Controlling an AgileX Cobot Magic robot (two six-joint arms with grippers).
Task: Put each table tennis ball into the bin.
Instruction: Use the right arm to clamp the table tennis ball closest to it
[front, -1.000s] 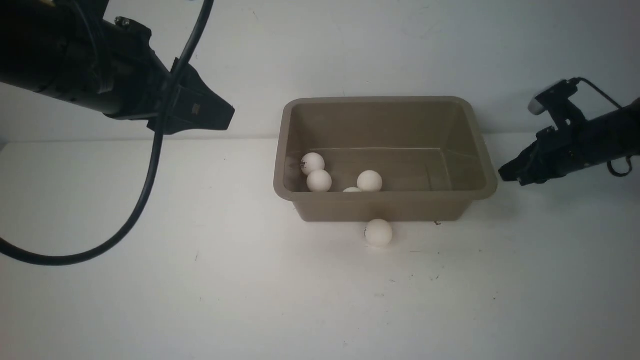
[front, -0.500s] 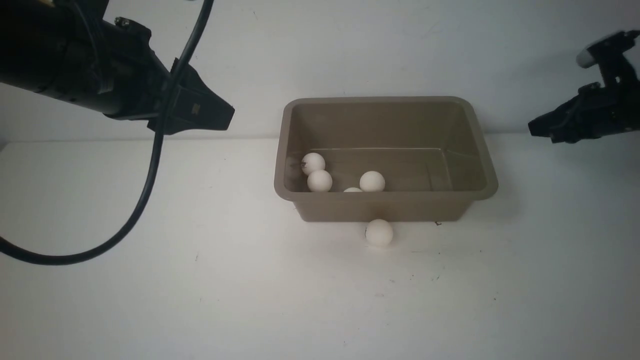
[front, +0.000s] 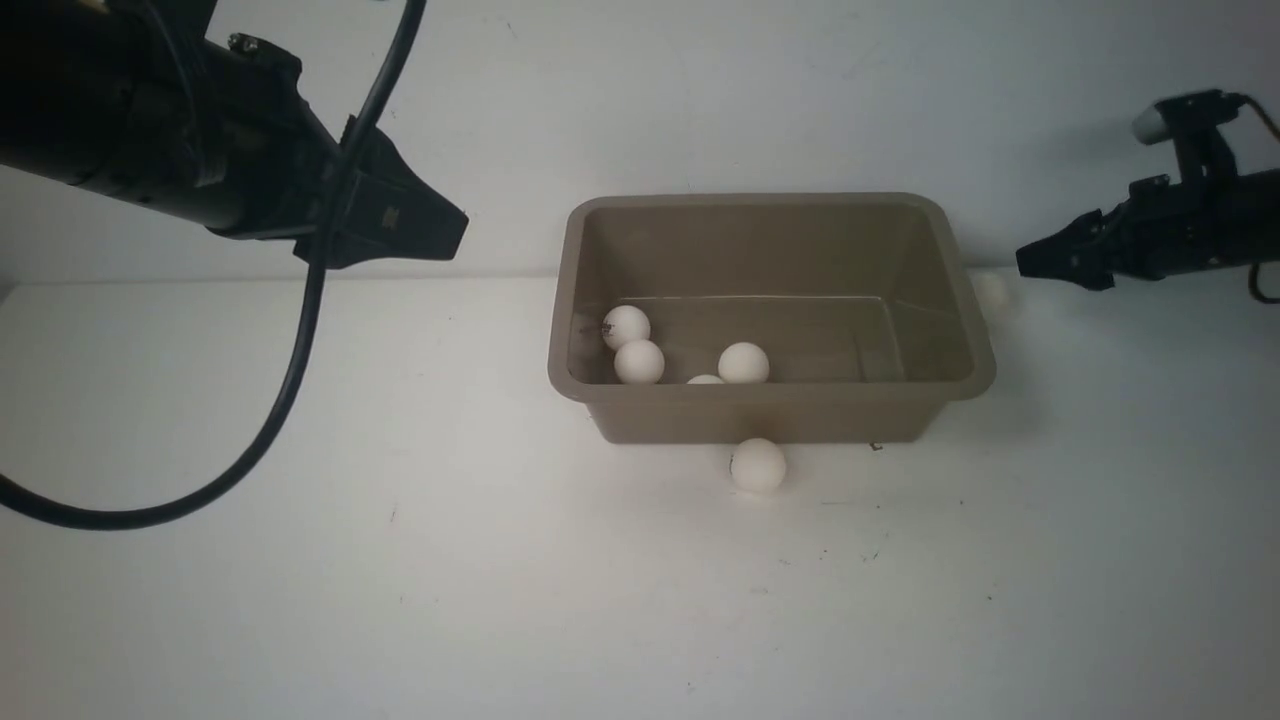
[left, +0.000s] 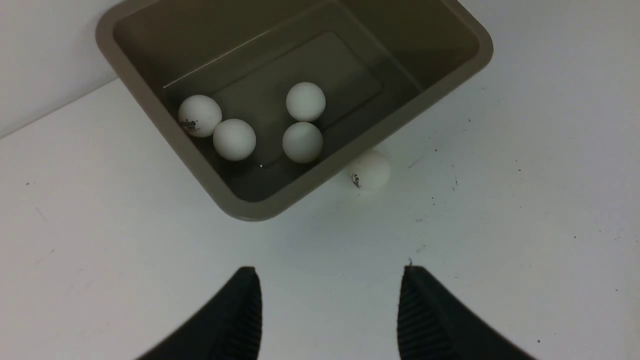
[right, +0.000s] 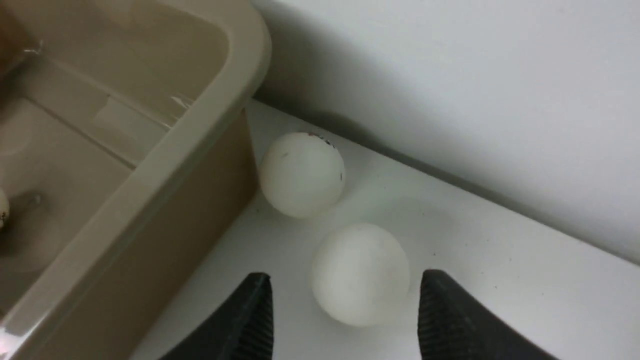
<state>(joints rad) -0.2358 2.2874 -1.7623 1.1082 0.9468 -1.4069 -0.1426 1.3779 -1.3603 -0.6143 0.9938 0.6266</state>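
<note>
Right gripper (right: 342, 285), jaws wide, over white tabletop (front: 500, 560) by pale wall (front: 700, 100); taupe rectangular plastic bin (front: 770, 415) holds four small white table tennis balls (left: 305, 101). One loose ball (right: 360, 272) sits beyond its fingertips, touching neither. Left gripper (left: 327, 280) wide, empty.

White table (front: 300, 600) (lightly speckled) meets a plain pale wall (front: 800, 90).

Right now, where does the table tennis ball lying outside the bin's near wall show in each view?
Front view: table tennis ball at the middle of the bin's near wall.
Left wrist view: beside the bin's long wall, logo showing.
Right wrist view: not in it.
Shared landmark: the bin.
</note>
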